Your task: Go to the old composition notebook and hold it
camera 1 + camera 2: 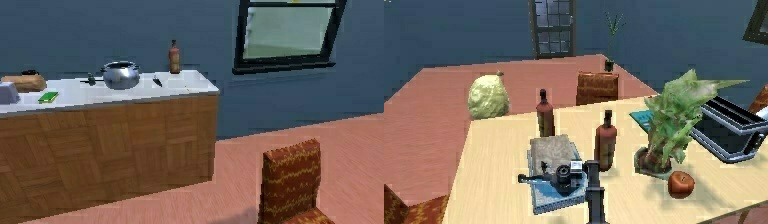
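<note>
A flat grey book-like thing (547,155), which may be the notebook, lies on a pale wooden table (494,160) in the arm side view. The dark arm rises from the bottom edge, and my gripper (534,179) is at the near part of that grey thing, fingers pointing left. The book lies on the table at and behind the gripper, so I cannot tell whether the gripper holds anything.
On the table stand two brown bottles (544,113) (606,140), a potted plant (674,120), a red apple (681,183) and a dark tray (729,128). A pale green round thing (487,97) and a chair (597,87) sit beyond. The forward view has a counter (110,145) with a pot (121,74), and a patterned chair (292,180).
</note>
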Motion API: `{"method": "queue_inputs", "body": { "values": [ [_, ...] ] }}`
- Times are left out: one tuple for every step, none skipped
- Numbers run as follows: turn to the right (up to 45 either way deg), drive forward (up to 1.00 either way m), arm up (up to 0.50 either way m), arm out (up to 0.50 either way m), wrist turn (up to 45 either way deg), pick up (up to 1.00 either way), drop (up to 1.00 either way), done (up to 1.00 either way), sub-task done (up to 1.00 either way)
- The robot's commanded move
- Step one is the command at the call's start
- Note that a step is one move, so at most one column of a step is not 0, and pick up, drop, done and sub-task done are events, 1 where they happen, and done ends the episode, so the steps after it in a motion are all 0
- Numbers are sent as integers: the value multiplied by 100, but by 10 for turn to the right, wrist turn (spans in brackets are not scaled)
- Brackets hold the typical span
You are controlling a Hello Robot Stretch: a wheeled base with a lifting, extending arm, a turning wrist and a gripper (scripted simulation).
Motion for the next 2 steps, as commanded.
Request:
{"method": "queue_inputs", "body": {
  "values": [
    [0, 0, 0, 0, 0, 100, 0, 0, 0],
    [0, 0, 10, 0, 0, 0, 0, 0, 0]
  ]
}}
